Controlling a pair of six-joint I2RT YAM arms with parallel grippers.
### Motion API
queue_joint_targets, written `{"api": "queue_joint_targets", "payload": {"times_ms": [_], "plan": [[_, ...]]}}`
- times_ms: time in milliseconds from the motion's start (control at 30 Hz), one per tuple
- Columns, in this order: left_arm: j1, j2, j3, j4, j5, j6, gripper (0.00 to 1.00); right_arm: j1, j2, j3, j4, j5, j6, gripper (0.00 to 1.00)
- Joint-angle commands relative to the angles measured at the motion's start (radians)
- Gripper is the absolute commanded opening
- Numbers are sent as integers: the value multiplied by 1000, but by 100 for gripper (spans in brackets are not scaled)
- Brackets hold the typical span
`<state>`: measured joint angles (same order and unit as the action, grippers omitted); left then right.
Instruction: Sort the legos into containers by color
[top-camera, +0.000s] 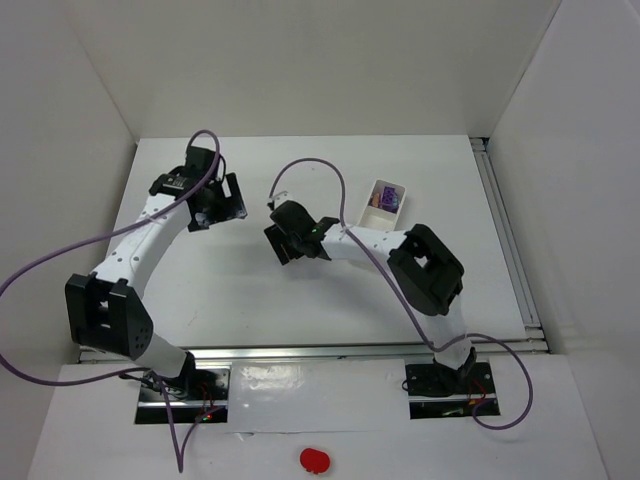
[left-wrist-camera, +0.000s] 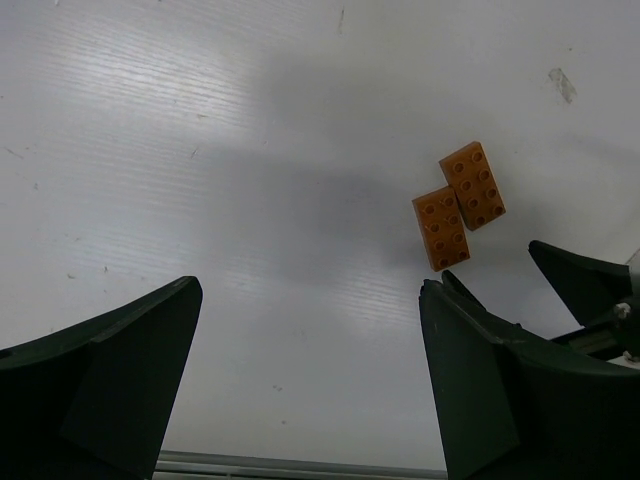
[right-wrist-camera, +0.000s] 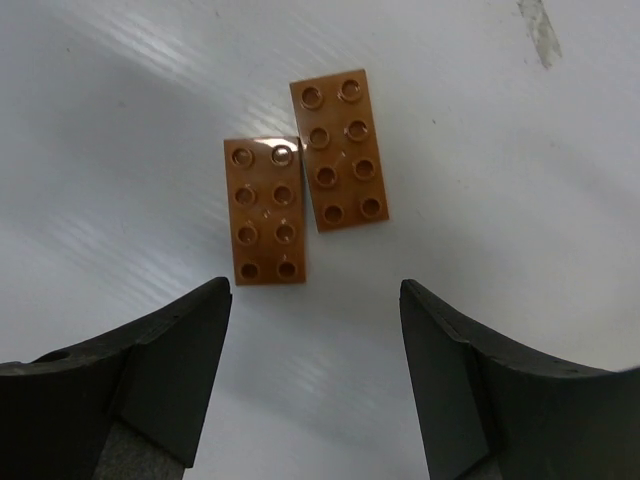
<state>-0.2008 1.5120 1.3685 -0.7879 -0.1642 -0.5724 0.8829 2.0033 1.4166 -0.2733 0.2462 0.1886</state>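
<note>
Two orange-brown legos lie flat, side by side and touching, on the white table. In the right wrist view one is just ahead of my left fingertip and the other lies farther on. My right gripper is open and empty, just short of them. In the left wrist view the same bricks lie beyond the right finger of my open, empty left gripper. In the top view the bricks are hidden under the right gripper; the left gripper is to its left. The white tray holds a purple lego.
White walls enclose the table on three sides. A metal rail runs along the right edge. A red blob lies on the near shelf by the arm bases. A dark part of the right gripper shows in the left wrist view.
</note>
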Motion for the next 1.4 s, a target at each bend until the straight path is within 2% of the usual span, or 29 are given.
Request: {"api": "queue_joint_targets", "payload": {"times_ms": [0,133,433,733,867,1000,1067,1200,1367], "plan": [[30,-55,-20,-13,-26,-32,100,-2,46,88,29,-7,-11,77],[70,-78,-39,-13,-26,-32,100,-2,113,185,-23,-7,-11,77],[90,-96,-48,-13,-17,-23,100,-2,115,133,-10,-94,43,77],[109,-96,-57,-13,-17,-14,100,18,135,100,-10,-93,61,70],[109,-96,-57,-13,-17,-14,100,27,155,100,-10,-74,61,59],[109,-96,-57,-13,-17,-4,100,36,184,125,-20,-65,61,45],[109,-96,-57,-13,-17,-4,100,36,184,151,-38,-56,51,35],[118,-105,-57,-13,-8,-4,100,45,69,101,-12,-38,29,29],[118,-105,-48,-13,-8,5,100,45,-242,-121,91,43,-35,29]]}}
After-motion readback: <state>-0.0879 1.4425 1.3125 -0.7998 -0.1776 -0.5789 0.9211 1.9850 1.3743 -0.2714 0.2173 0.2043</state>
